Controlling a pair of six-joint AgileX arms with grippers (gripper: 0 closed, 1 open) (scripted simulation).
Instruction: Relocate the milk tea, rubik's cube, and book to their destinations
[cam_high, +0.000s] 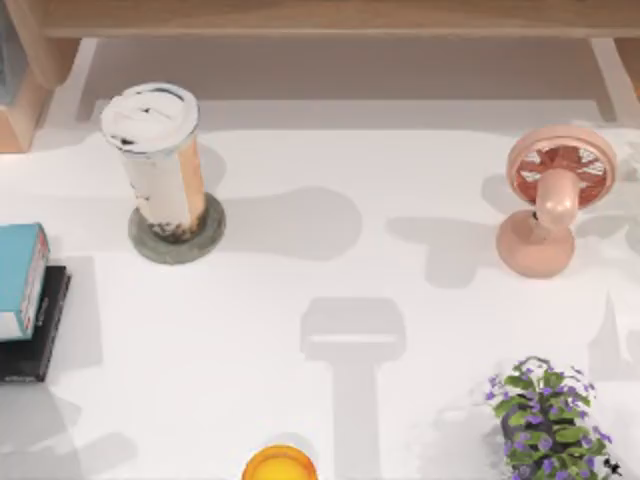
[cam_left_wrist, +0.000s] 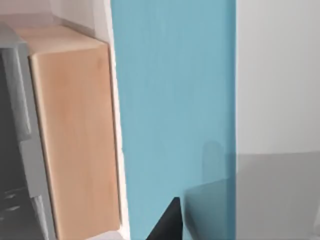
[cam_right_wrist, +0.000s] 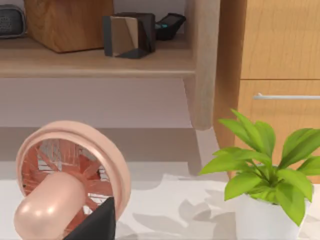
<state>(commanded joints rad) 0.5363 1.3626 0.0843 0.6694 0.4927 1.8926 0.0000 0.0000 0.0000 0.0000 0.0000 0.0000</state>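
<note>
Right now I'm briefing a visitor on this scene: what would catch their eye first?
Probably the milk tea, standing tall on a round grey coaster at the table's left rear. Next the pink desk fan at the right, then the light-blue book lying on a black slab at the left edge.

left gripper fingertip (cam_left_wrist: 167, 222) dark, pointed; right gripper fingertip (cam_right_wrist: 100, 222) likewise.

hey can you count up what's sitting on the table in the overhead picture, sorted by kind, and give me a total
Drinks: 1, the milk tea on a round coaster
Coasters: 1
Books: 1, the book on a black slab
Slabs: 1
Fans: 1, pink desk fan
Plants: 1, purple-flowered plant
Orange-yellow round things: 1, at the near edge
Total: 7
</note>
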